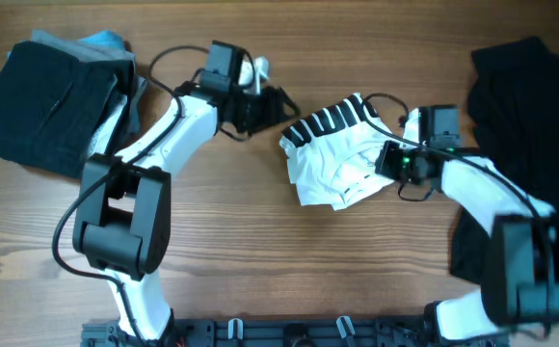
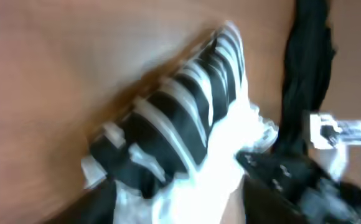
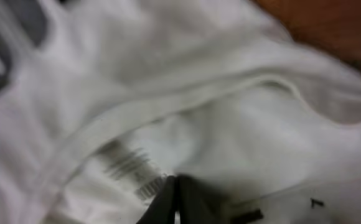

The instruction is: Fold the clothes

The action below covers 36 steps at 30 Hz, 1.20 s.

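The white T-shirt (image 1: 335, 159) with bold black lettering lies crumpled and partly folded in the middle of the table; it covers the middle and bottom of the left wrist view (image 2: 193, 118) and fills the right wrist view (image 3: 187, 93). My left gripper (image 1: 272, 108) hangs just left of the shirt, jaws spread and nothing between them (image 2: 187, 202). My right gripper (image 1: 387, 160) is shut at the shirt's right edge. Its fingertips (image 3: 177, 190) press together against the white fabric by a printed label; whether cloth is pinched does not show. A large black garment (image 1: 520, 116) lies at the far right.
A folded dark garment (image 1: 48, 96) sits at the back left on something blue (image 1: 101, 40). Bare wooden table (image 1: 289, 270) runs along the front. The black garment also shows at the right of the left wrist view (image 2: 308, 68).
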Tool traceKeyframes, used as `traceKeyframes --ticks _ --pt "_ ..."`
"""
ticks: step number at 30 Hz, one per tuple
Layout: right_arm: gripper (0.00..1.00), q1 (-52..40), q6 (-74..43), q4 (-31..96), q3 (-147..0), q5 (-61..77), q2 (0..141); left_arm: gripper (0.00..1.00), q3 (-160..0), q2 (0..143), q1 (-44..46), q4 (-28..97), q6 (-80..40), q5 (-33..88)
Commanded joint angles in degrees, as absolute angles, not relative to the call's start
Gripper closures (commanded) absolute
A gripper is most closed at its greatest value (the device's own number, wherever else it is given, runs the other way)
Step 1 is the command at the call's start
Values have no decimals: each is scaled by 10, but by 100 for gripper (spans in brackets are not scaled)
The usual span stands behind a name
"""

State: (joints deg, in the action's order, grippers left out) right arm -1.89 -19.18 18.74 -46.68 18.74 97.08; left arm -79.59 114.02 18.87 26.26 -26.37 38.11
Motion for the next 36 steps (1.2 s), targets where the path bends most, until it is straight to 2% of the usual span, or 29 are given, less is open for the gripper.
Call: traceKeyframes --ticks 1,4,5,8,10,13,14,15,22,24,26,28,33,36 --pt "95 -20 -209 191 -473 175 1024 12 -797 1145 234 340 -193 406" --pt "96 -20 -227 198 -473 176 1032 4 -772 1147 267 333 -230 368" --pt "96 -21 -227 209 -473 175 1032 0 -750 1169 277 304 -293 364" --pt "96 -21 -226 220 -473 175 1032 0 -731 1223 278 245 -366 370" --pt "96 -21 -226 221 -473 176 1032 0 -731 1259 283 176 -383 421" --pt "96 -21 -227 221 -473 176 1032 3 -731 1279 313 87 -410 427" --pt "96 -21 -226 221 -473 176 1032 7 -731 1280 324 75 -410 420" --pt "96 -21 -226 221 -473 176 1032 15 -731 1280 337 72 -410 396" --pt "96 -21 -226 230 -473 175 1032 75 -731 1280 361 90 -407 279" --pt "96 -20 -224 256 -475 175 1030 95 -731 1279 351 110 -379 272" --pt "96 -13 -196 301 -487 175 1015 96 -737 1270 335 150 -330 276" --pt "96 -6 -138 337 -499 175 985 96 -775 1247 308 253 -256 278" --pt "95 3 -120 348 -502 207 883 96 -996 1167 208 533 -68 277" --pt "91 3 -121 349 -502 210 847 96 -1103 1159 141 580 -25 277"
